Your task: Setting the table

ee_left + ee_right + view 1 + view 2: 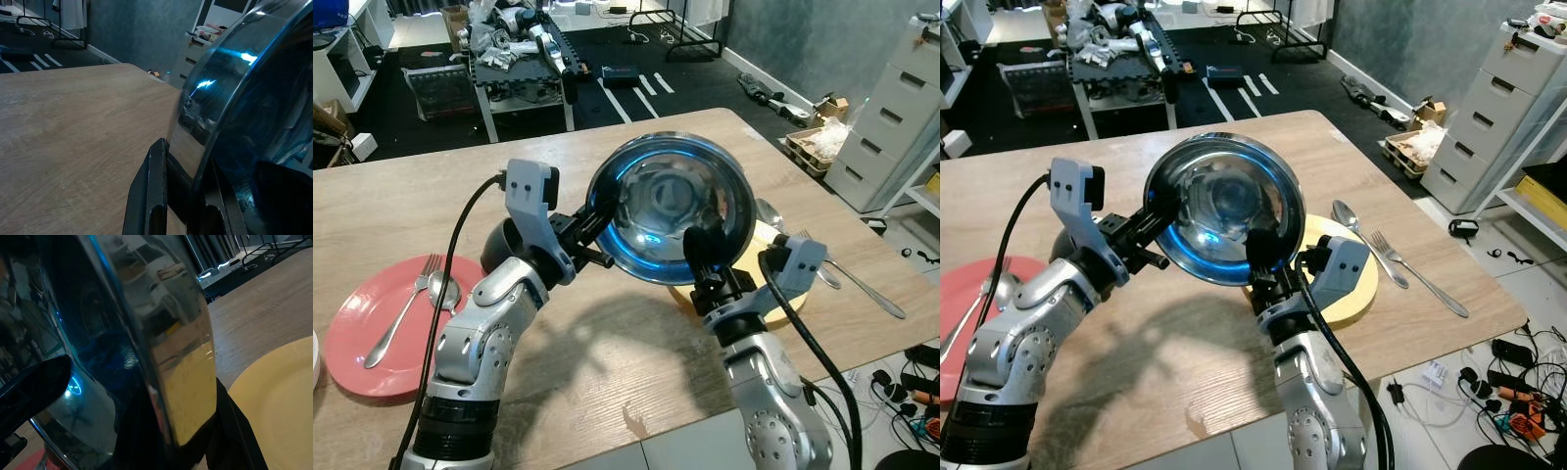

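Left eye view has both grippers on one steel bowl (671, 208), held up off the table (401, 201) and tipped so its hollow faces the camera. The left gripper (590, 227) is clamped on the rim at the robot's left, one finger inside and one out; the right gripper (703, 257) pinches the lower rim the same way. The bowl hangs to the left of the yellow plate (1356, 294) near the table's right edge, where a spoon (1349, 218) and fork (1417, 271) lie just beside the plate.

To do this step well, I judge the bowl should be levelled before it goes down, both arms lowering together so neither grip twists the rim, and centred on the plate before either grip lets go.

Right wrist view gives what the head views hide behind the bowl: bare yellow plate below the rim, with a gap showing the bowl is not yet seated. Both eye views take in the red plate (372, 328) at the table's left near corner, already carrying a fork (403, 311) and spoon (440, 289).
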